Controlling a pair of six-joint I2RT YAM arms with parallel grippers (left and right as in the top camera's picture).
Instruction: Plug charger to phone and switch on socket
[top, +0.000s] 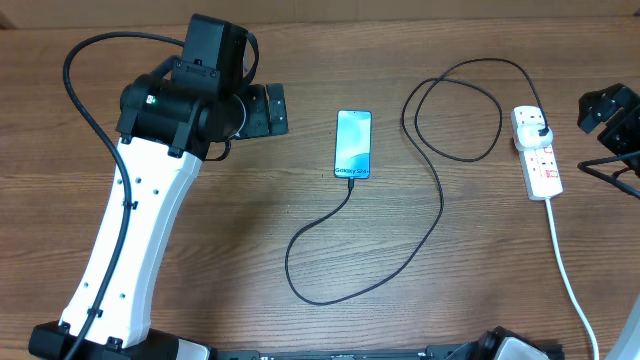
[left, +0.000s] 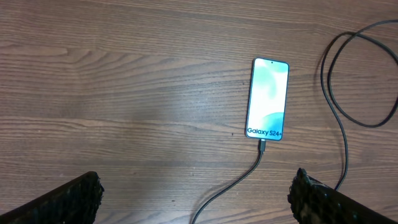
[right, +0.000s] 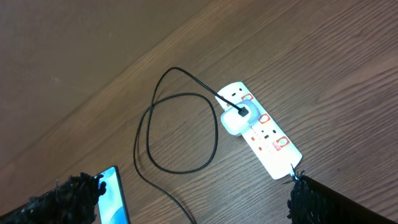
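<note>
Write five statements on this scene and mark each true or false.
1. The charger meets the phone at the short edge by the "Galaxy S24+" text. True.
2. The phone lies screen down. False: its lit screen faces up.
3. The charger's other end is plugged into the socket. True.
4. The left gripper grips the charger. False: it is open and holds nothing.
5. The socket lies on the left arm's side of the phone. False: it lies on the right arm's side.
</note>
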